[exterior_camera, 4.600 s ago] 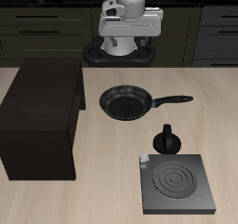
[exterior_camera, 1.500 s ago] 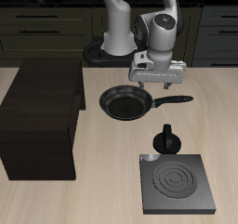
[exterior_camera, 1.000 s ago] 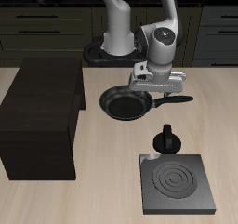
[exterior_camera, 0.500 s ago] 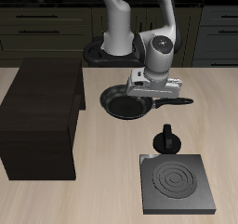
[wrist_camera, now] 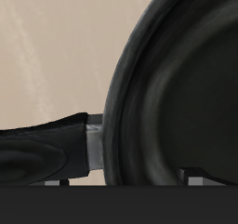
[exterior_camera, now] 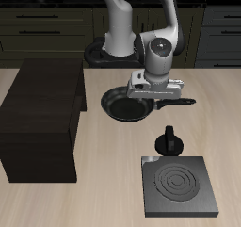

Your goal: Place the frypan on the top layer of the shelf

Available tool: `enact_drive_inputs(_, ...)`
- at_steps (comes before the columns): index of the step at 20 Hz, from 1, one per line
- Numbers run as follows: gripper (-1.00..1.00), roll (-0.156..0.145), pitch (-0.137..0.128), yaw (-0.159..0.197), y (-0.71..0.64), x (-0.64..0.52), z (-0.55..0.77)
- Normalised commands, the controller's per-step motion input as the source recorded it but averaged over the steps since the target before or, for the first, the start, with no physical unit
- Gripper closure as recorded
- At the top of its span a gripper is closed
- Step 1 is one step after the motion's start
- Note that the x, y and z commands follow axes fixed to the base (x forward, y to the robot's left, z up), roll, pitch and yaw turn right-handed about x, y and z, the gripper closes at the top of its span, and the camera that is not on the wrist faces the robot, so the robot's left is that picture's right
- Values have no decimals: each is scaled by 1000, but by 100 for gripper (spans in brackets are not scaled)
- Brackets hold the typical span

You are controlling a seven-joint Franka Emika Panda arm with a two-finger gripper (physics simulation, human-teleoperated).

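Observation:
The black frypan lies on the table in the exterior view, its long handle pointing away from the shelf. My gripper is low over the spot where the handle meets the pan's rim. In the wrist view the pan and its handle fill the frame. Two fingertips show far apart on either side of that joint, so the gripper is open and grips nothing. The big dark shelf stands beside the pan, its flat top bare.
A small black knobbed object stands nearer the table's front edge than the pan. A square burner plate with concentric rings lies in front of it. Dark cabinets line the back wall.
My gripper has come from high at the back down over the pan, and in the last half second sank slightly at the handle's base. The pan has not moved.

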Motion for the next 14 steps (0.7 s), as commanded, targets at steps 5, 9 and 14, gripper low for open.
enact_drive_inputs(5,100,-20,5,-2,-138,53,-102)
enact_drive_inputs(9,100,-43,-4,21,-141,72,27)
enact_drive_inputs(14,100,-9,-10,26,23,40,53)
